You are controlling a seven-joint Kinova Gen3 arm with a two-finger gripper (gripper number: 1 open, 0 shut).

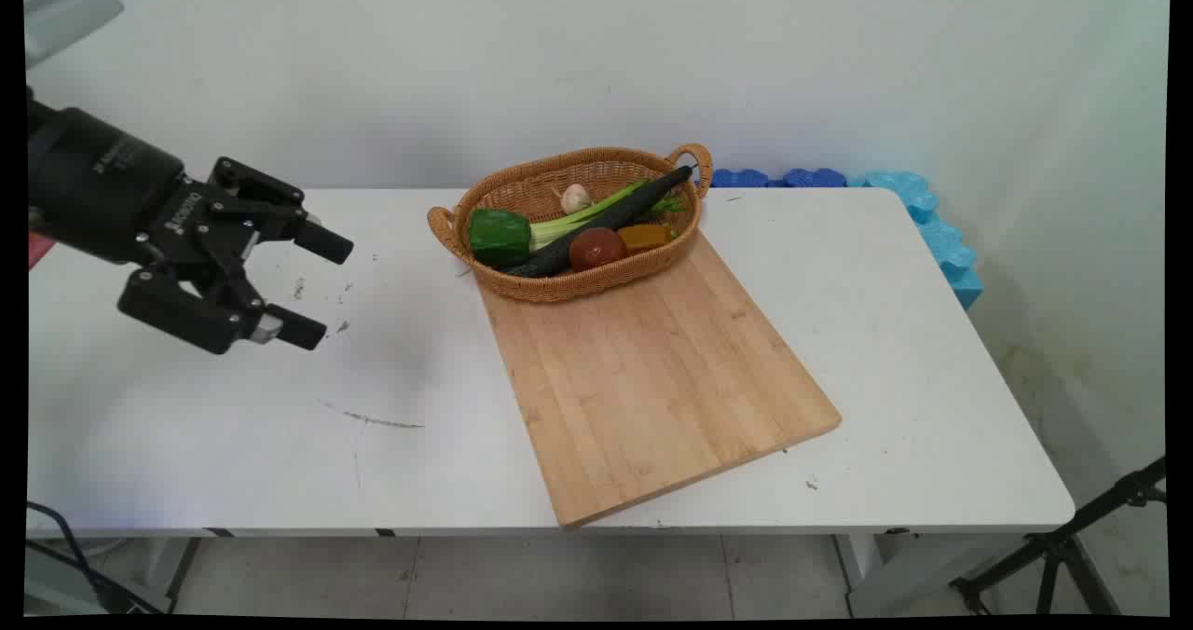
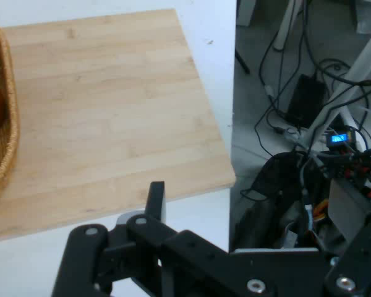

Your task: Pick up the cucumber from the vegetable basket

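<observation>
My black gripper (image 1: 317, 287) hovers open above the left part of the white table (image 1: 913, 350), its two fingers spread and nothing between them. It points right, toward a wooden cutting board (image 1: 643, 369) lying in the middle of the table. A wicker basket (image 1: 522, 178) rests on the board's far end. It holds a green pepper (image 1: 499, 236), a dark cucumber (image 1: 610, 220), a leek (image 1: 587, 212), a garlic bulb (image 1: 575, 198), a tomato (image 1: 596, 248) and an orange piece (image 1: 645, 236). In the hand view one finger (image 2: 156, 201) stands before the cutting board (image 2: 111, 111), with the basket (image 2: 3, 148) at the left edge.
Blue foam blocks (image 1: 918, 220) line the table's far right corner against the wall. A black tripod leg (image 1: 1072, 541) stands on the floor at lower right. Cables and equipment (image 2: 315, 124) crowd the floor beyond the table edge in the hand view.
</observation>
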